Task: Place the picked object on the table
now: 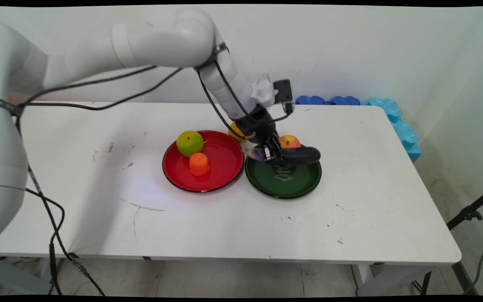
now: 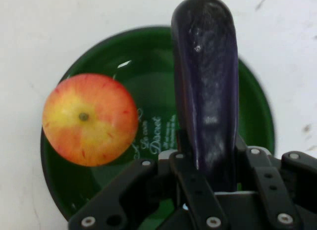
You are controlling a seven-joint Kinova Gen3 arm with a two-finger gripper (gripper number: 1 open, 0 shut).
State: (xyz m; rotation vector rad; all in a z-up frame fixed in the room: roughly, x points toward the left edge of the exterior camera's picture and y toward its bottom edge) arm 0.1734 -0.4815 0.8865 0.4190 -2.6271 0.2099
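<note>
Tool (image 2: pixel 208 165) clamps glossy elongated eggplant (image 2: pixel 205 86) over round green plate (image 2: pixel 255 116).

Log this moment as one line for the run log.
end effector: shut on eggplant | eggplant: over green plate | apple: on green plate | red plate: lime, orange

Reaches in from upper left, elbow bent high, forearm slanting down and right over mid-desk; tool (image 1: pixel 276 156) low, fingers (image 2: pixel 190 183) clamped on a dark purple load (black cables trailing from the arm)
</note>
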